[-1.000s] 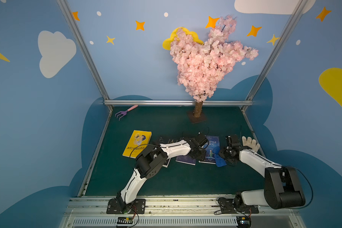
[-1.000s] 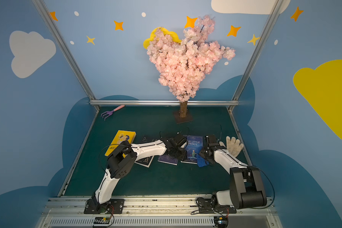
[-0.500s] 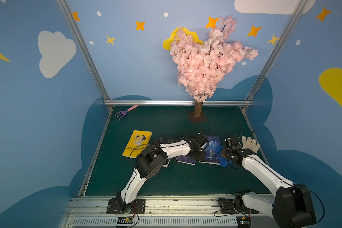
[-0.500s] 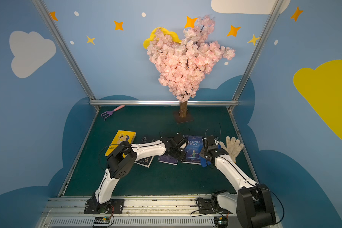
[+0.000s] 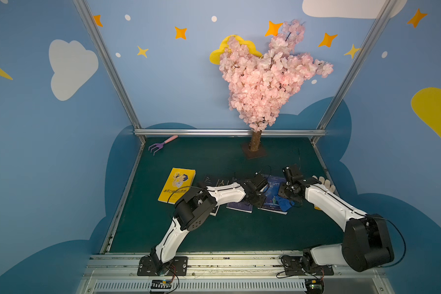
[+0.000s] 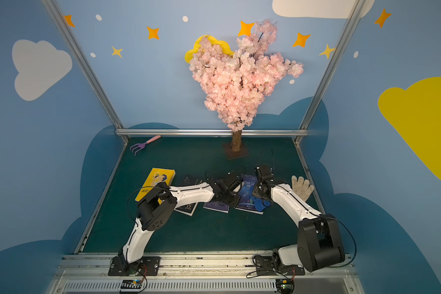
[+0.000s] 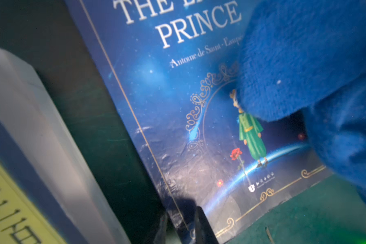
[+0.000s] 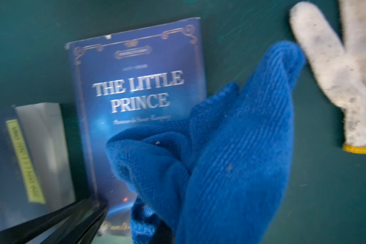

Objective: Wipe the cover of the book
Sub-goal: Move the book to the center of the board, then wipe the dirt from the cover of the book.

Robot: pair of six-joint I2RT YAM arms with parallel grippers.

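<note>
Green mat (image 5: 214, 229): book (image 8: 135, 63) "THE LITTLE PRINCE"; right end effector (image 5: 289, 194) clamps cloth (image 8: 230, 158); left end effector (image 7: 182, 228) unclear.

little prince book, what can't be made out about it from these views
- Left wrist view: the blue cloth hides the end of the author line; the frame edge cuts the title on the book.
- Right wrist view: the cloth covers the lower cover; author line blurred.
- Grip of the left gripper: only its tips show.

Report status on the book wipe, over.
Right jaws shut on blue cloth, cloth over the book cover's lower half. Left jaws straddle the book's near corner, grip unclear. Second book close alongside, not touching; white glove off aside.
</note>
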